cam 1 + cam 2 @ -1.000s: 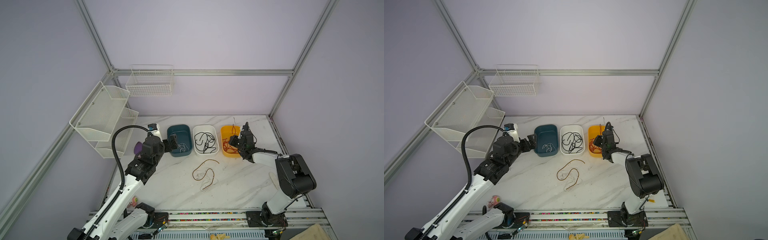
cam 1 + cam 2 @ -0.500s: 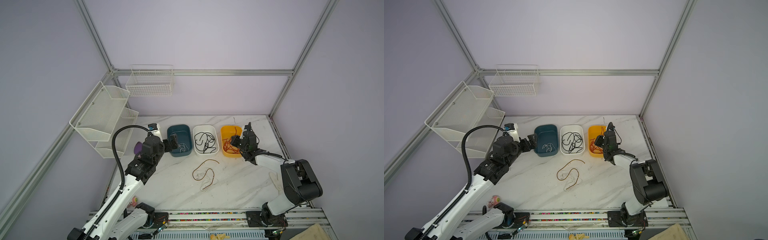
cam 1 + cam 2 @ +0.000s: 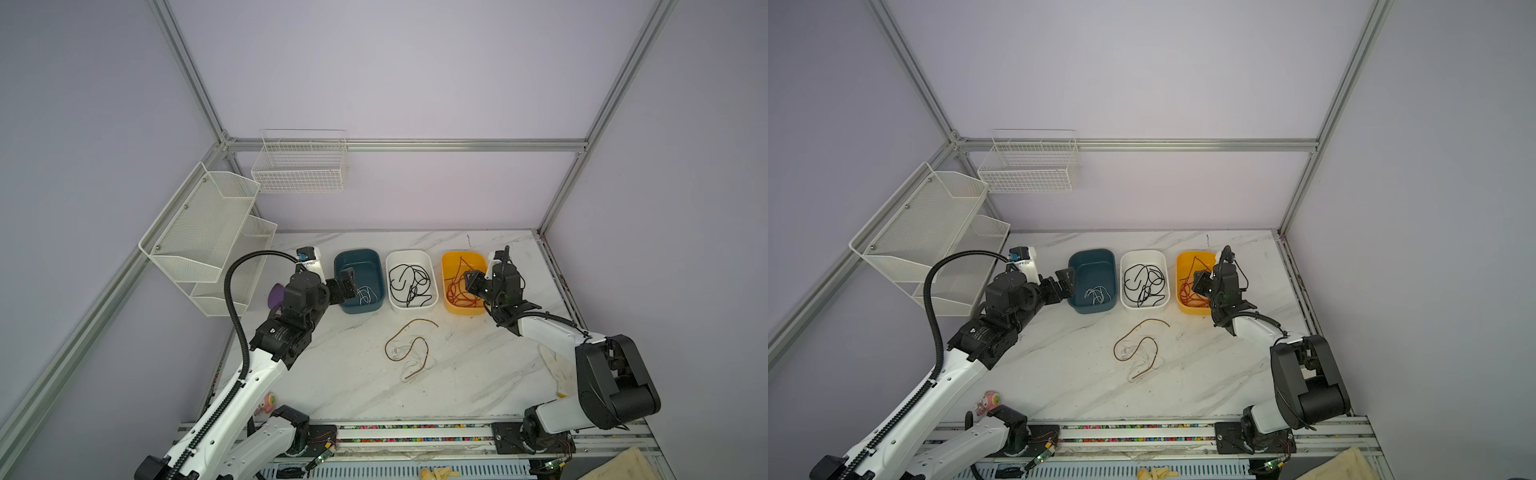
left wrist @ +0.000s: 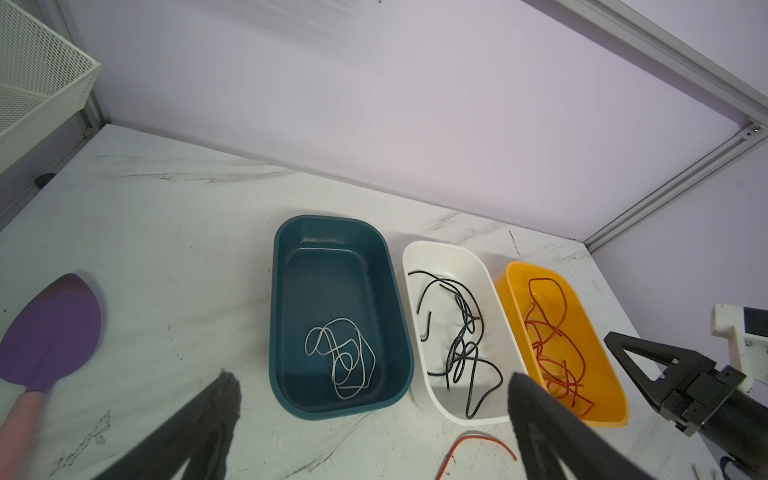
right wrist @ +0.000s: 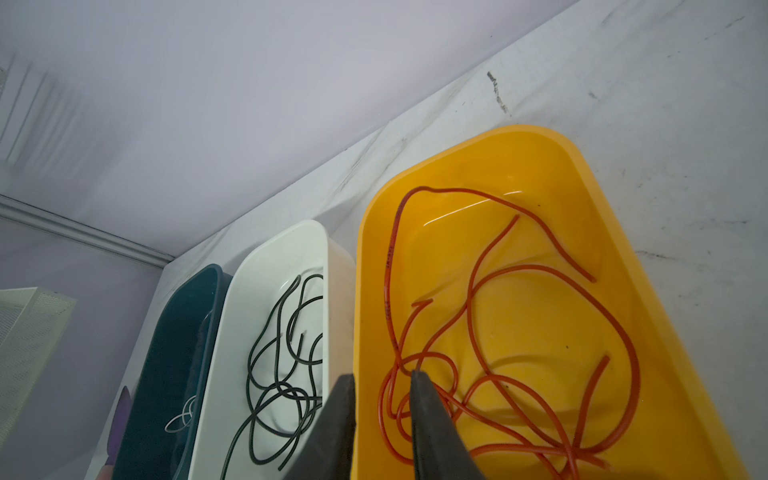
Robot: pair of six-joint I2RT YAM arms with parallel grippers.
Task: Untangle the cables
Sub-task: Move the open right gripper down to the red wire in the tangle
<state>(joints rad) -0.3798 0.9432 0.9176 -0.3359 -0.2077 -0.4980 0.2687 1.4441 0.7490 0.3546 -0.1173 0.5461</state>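
Three bins stand in a row at the back. White cable point(image 3: 365, 296) lies in the teal bin point(image 3: 337, 266), black cables point(image 3: 409, 284) in the white bin point(image 3: 411, 252), and orange-red cables point(image 3: 457, 291) in the yellow bin point(image 3: 446, 259). A brown cable point(image 3: 409, 345) loops loose on the table over a faint white cable point(image 3: 409, 368). My left gripper point(image 3: 347, 282) point(image 4: 372, 380) hovers wide open at the teal bin's near left corner, holding nothing. My right gripper point(image 3: 473, 282) point(image 5: 381, 375) hangs over the yellow bin, with its jaws slightly parted and nothing between them.
A purple spatula point(image 4: 50, 324) lies left of the teal bin. A white mesh shelf point(image 3: 208, 232) and a wire basket point(image 3: 299, 166) hang on the left and back walls. A white glove point(image 3: 555, 365) lies at the table's right edge, and a pink toy point(image 3: 990, 401) at the front left.
My right gripper's jaws have parted over the yellow bin. The right arm's elbow has swung toward the front right. The left arm has not moved.
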